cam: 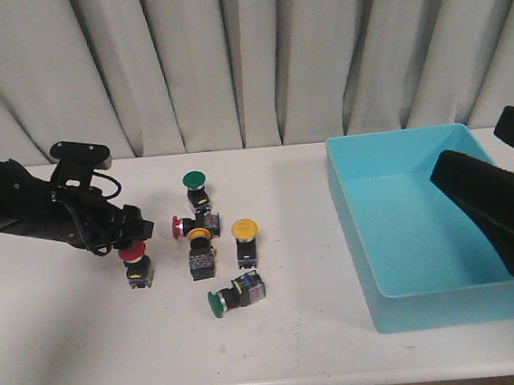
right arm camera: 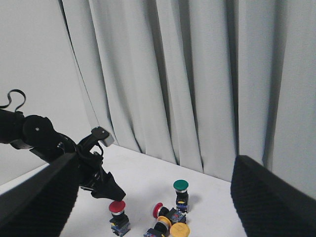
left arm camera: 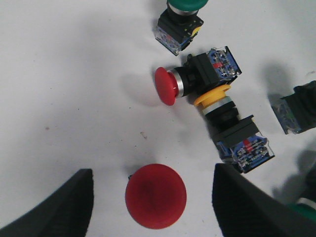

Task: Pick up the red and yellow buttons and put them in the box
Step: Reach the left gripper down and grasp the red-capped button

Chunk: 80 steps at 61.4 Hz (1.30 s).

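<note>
An upright red button (cam: 135,253) (left arm camera: 155,196) stands at the left of the cluster. My left gripper (cam: 139,231) (left arm camera: 153,210) hovers just above it, open, one finger on each side of the cap and neither touching. A second red button (cam: 180,225) (left arm camera: 168,87) lies on its side against a lying yellow button (cam: 198,241) (left arm camera: 214,97). Another yellow button (cam: 244,229) stands upright. The turquoise box (cam: 352,229) sits at the right and shows nothing inside. My right gripper (cam: 500,210) (right arm camera: 155,202) is held high and level, open and holding nothing.
A green-capped button (cam: 193,181) (right arm camera: 180,186) stands behind the cluster, and another green one (cam: 222,300) lies on its side in front. Grey curtains hang behind the white table (cam: 62,339). The box's near wall is close to the table's front edge.
</note>
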Motion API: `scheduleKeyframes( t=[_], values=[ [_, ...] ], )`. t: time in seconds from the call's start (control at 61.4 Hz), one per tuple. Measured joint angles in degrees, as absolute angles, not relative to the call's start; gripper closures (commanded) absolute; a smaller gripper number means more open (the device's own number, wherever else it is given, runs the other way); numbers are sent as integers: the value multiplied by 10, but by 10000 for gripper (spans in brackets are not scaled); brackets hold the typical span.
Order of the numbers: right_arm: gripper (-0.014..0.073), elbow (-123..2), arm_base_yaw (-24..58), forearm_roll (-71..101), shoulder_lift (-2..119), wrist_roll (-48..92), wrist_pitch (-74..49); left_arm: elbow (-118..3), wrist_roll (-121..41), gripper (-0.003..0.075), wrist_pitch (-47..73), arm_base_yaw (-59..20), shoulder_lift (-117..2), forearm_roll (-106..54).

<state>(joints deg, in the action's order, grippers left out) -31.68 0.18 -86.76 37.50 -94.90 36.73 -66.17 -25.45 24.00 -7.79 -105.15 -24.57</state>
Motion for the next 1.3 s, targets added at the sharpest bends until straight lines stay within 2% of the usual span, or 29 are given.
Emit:
scheduleKeyframes(
  t=[0.717, 0.831, 1.075, 1.303],
  values=[
    [0, -317, 2, -868, 375, -949, 367, -664, -254, 252, 231, -83, -1114, -260],
    [0, -317, 2, -868, 375, -949, 367, -664, -254, 339, 230, -83, -1114, -260],
    [0, -317, 2, -868, 375, -949, 368, -664, -254, 730, 228, -83, -1114, -260],
    [0, -317, 2, -865, 375, -967, 369, -664, -254, 728, 258, -83, -1097, -272]
  ],
)
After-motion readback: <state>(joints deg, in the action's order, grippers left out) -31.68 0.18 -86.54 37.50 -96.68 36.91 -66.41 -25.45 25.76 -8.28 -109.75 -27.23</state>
